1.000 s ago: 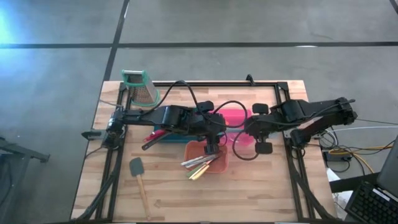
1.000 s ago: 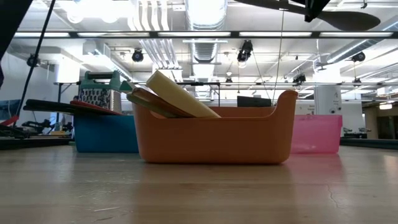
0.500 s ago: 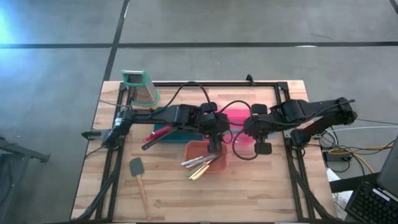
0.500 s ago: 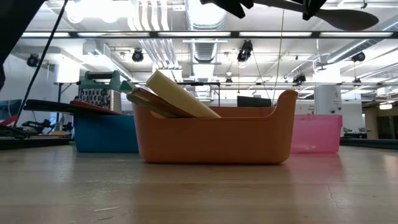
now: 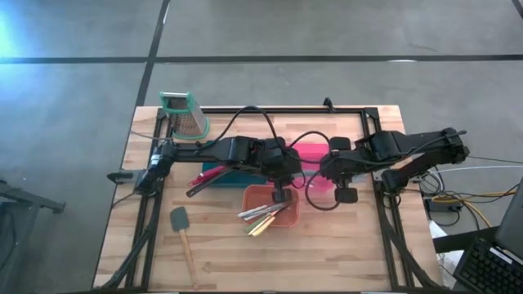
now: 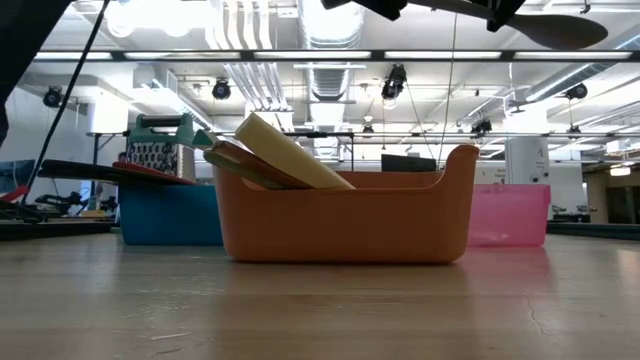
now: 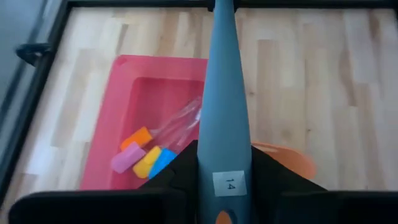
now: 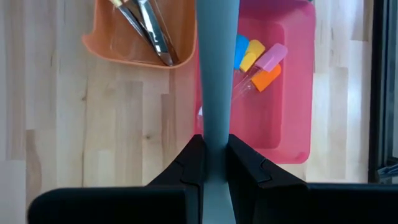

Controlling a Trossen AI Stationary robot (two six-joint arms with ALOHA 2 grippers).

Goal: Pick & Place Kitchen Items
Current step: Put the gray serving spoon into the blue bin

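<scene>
Left gripper (image 7: 225,186) fingers clamp a grey-blue slim utensil handle (image 7: 222,93) above the pink tray's edge; right gripper (image 8: 214,168) fingers likewise pinch a grey handle (image 8: 216,68) over the pink tray (image 8: 292,124).

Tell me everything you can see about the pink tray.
The pink tray is a rectangular, plastic-looking bin with rounded corners and raised walls, resting flat on the wooden table. It sits beside the orange tray, toward the table's back edge; whether they touch is unclear. Inside lie small spatulas with blue, yellow, pink and orange heads and clear-looking handles. From above, both arms partly cover it; neither claw appears to touch it.
</scene>
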